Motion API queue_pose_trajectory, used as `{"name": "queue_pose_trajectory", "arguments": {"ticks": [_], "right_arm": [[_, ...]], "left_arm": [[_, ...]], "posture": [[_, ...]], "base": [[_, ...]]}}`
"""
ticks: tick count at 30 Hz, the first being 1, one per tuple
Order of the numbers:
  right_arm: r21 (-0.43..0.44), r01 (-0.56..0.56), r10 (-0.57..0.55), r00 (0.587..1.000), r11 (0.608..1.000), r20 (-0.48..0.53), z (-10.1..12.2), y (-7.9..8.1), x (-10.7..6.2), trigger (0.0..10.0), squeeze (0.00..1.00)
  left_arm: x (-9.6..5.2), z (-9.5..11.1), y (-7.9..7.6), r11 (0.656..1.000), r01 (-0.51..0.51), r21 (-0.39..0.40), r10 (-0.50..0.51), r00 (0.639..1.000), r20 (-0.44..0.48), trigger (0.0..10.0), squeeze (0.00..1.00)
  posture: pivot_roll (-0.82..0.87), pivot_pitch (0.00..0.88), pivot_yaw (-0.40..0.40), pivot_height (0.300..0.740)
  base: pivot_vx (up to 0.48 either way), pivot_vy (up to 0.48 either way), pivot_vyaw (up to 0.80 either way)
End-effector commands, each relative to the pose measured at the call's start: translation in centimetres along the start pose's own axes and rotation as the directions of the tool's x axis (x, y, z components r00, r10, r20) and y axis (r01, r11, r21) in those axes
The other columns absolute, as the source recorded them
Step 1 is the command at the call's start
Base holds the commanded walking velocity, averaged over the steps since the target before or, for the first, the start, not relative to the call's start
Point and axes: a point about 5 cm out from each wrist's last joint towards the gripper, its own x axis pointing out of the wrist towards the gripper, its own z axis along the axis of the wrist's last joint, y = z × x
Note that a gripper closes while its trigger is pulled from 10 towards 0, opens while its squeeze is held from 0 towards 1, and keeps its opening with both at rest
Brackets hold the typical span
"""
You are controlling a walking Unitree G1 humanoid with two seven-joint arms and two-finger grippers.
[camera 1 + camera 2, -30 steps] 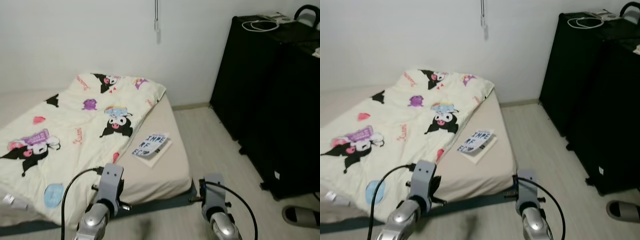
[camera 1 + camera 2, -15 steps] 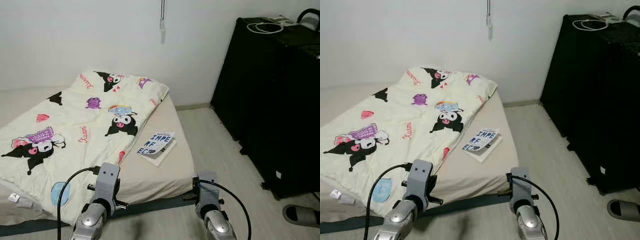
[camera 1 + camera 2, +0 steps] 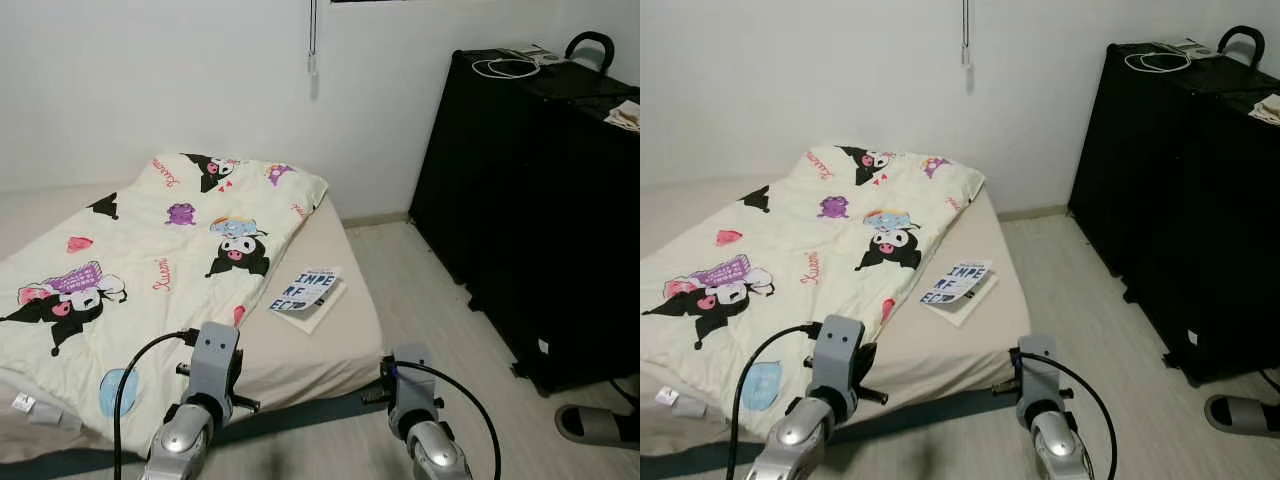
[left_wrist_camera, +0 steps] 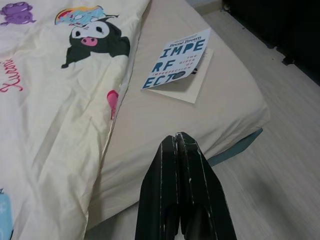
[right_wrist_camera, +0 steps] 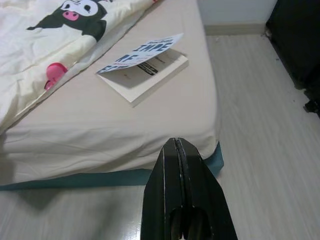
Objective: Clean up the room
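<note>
Over the last second the head camera and both grippers have shifted slightly, the book [image 3: 309,296] unmoved on the bare mattress [image 3: 330,345] just beside the quilt [image 3: 150,270], while left gripper [image 4: 179,141] and right gripper [image 5: 176,145], both clenched empty, hang short of the bed's foot: pickup not begun.
</note>
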Motion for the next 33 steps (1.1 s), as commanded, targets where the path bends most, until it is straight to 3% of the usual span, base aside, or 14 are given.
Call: {"name": "queue_pose_trajectory", "arguments": {"ticks": [1,16,33], "right_arm": [[0.016,0.010,-0.010,1.000,1.000,-0.018,-0.33,-0.21,-0.17,10.0,0.00],[0.007,-0.008,0.008,1.000,1.000,-0.020,-0.28,-0.22,-0.15,10.0,0.00],[-0.004,-0.053,0.053,0.998,0.999,-0.022,0.13,0.16,0.14,10.0,0.00]], "left_arm": [[-0.26,-0.32,0.08,1.000,-0.007,-0.014,0.007,1.000,-0.004,10.0,0.00],[-0.33,-0.71,0.29,0.999,-0.024,-0.029,0.023,1.000,-0.015,10.0,0.00],[-0.30,-0.97,0.65,0.996,-0.077,-0.046,0.075,0.997,-0.034,10.0,0.00]], "posture": [[-0.04,0.092,0.003,0.737],[-0.05,0.082,-0.007,0.737],[-0.05,0.094,-0.018,0.737]], "base": [[0.469,0.000,0.00],[0.422,0.000,0.00],[0.000,0.000,0.00]]}}
